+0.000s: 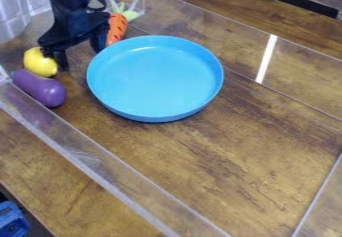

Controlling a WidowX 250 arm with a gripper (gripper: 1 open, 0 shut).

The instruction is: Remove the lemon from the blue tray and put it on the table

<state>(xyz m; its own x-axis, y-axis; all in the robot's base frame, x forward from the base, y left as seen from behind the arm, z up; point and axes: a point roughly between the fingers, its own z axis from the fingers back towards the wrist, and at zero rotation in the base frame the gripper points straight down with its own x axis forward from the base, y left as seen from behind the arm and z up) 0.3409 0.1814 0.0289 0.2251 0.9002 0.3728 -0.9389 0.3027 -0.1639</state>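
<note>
The yellow lemon (39, 62) lies on the wood table (254, 171), left of the blue tray (155, 78), and touches the top of a purple eggplant (40, 90). Nothing lies in the tray. My black gripper (70, 44) hangs just above and right of the lemon. It is open, with nothing between its fingers, and its left fingertip (47, 49) is close over the lemon's upper edge.
An orange carrot (118, 27) with a green top lies behind the gripper near the tray's far left rim. Clear raised walls (80, 156) border the table at the left and front. A dark object sits at the far edge.
</note>
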